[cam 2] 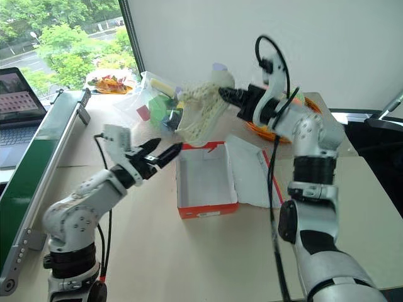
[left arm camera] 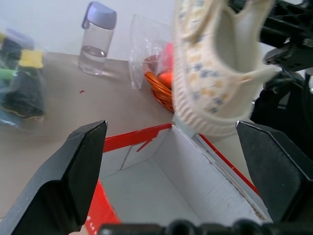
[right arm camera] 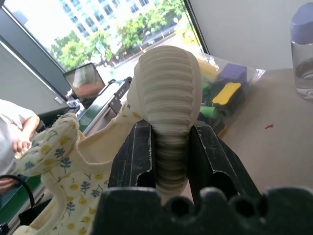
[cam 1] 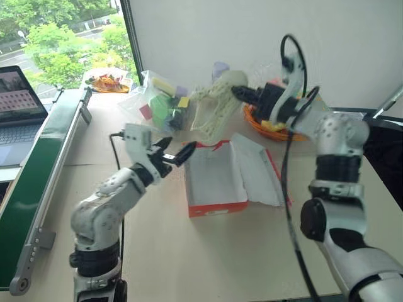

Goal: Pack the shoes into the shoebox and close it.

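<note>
A cream shoe [cam 2: 200, 107] with a small flower print hangs in the air over the far edge of the shoebox [cam 1: 217, 207]. My right gripper [cam 2: 227, 94] is shut on its ribbed heel end [right arm camera: 168, 98]. The red-orange shoebox lies open on the table, white inside, its lid [cam 1: 255, 167] folded out flat to the right. My left gripper [cam 1: 178, 149] is open and holds nothing. It hovers just left of the box's far left corner, pointing toward the shoe [left arm camera: 215, 73].
An orange basket [cam 1: 271, 129] stands behind the box on the right, below my right arm. A clear bag of coloured toys [cam 1: 164, 104] and a bottle [left arm camera: 95, 39] sit at the back. A green rail [cam 1: 38, 170] and a laptop [cam 1: 19, 100] line the left side. A person [right arm camera: 14, 127] sits by the window.
</note>
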`<state>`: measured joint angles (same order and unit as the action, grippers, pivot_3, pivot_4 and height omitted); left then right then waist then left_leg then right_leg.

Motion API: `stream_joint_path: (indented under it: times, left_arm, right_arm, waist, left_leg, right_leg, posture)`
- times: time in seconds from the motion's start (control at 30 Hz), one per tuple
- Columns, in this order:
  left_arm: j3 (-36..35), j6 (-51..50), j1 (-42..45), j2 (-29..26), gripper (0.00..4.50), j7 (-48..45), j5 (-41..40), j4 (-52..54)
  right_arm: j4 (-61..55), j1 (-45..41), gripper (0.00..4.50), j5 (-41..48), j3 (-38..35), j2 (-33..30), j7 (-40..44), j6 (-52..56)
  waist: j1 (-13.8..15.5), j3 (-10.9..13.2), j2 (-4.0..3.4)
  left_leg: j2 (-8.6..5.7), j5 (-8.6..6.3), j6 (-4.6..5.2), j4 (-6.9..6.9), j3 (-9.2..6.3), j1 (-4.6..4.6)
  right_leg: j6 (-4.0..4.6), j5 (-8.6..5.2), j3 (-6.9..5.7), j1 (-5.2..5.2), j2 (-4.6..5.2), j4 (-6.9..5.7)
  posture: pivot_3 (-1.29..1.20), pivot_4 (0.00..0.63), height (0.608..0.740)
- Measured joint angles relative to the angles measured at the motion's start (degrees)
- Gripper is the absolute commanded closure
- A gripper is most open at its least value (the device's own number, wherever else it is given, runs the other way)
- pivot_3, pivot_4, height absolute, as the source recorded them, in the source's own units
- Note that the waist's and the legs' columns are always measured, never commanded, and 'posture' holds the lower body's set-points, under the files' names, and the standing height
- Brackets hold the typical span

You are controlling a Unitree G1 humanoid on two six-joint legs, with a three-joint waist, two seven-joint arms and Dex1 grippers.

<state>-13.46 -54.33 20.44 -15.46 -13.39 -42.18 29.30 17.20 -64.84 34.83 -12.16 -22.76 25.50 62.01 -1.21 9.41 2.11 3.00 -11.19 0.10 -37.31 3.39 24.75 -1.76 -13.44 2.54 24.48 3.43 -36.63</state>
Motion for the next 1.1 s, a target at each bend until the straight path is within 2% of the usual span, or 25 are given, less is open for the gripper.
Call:
stream_joint_path:
  times: [0.1,0.2,0.37,0.6,0.8,1.1]
  left_arm:
    - [0.07,-1.27,-1.24,-2.02,0.0,-0.07,-0.79,0.97]
    - [-0.08,-1.26,-1.24,-2.63,0.0,0.44,-0.8,0.97]
    - [0.96,-1.18,-1.33,-3.31,0.0,0.78,-0.71,1.45]
    - [1.29,-0.99,-4.31,-5.93,0.0,1.04,-0.61,4.49]
    - [2.2,-0.96,-4.88,-5.99,0.0,1.97,-0.62,5.8]
    - [2.38,-0.95,-5.1,-6.07,0.0,3.34,-0.65,6.28]
  right_arm:
    - [-2.33,-0.43,3.95,-5.55,10.37,-3.99,-0.92,4.79]
    - [-2.34,-2.18,3.95,-6.7,19.58,-5.76,0.86,14.71]
    - [-1.95,-4.57,3.95,-7.93,26.69,-6.57,3.98,19.64]
    - [0.2,-4.05,3.95,-11.35,31.97,-6.86,6.13,19.51]
    - [2.96,-0.61,3.95,-15.88,35.55,-6.39,7.02,13.2]
    - [7.44,2.63,3.95,-21.41,35.99,-3.91,8.03,4.65]
  waist:
    - [0.13,0.0,0.0]
    - [0.22,0.01,0.0]
    - [0.24,0.01,0.0]
    - [0.24,0.01,0.0]
    - [0.36,0.01,0.0]
    - [0.26,0.01,0.0]
  left_leg:
    - [-0.03,0.0,0.0,0.02,0.0,0.03]
    - [-0.03,0.0,0.0,-0.01,0.0,0.07]
    - [-0.02,0.0,0.0,-0.01,-0.02,0.1]
    - [-0.02,0.0,0.0,-0.01,-0.02,0.15]
    - [-0.03,0.0,0.0,-0.08,-0.02,0.17]
    - [-0.03,0.0,0.0,-0.09,-0.03,0.16]
  right_leg:
    - [-0.01,0.0,-0.01,-0.02,0.03,0.07]
    - [-0.01,0.0,0.01,0.04,0.03,0.03]
    - [-0.01,0.0,-0.01,0.06,0.02,0.04]
    - [-0.01,0.0,-0.02,0.12,0.02,0.04]
    - [-0.01,0.0,-0.02,0.11,0.02,-0.02]
    - [-0.01,0.0,-0.02,0.11,0.01,-0.05]
  posture:
    - [0.0,0.15,0.74]
    - [0.0,0.15,0.74]
    - [0.0,0.15,0.74]
    - [0.0,0.15,0.74]
    - [0.0,0.15,0.74]
    - [0.0,0.15,0.74]
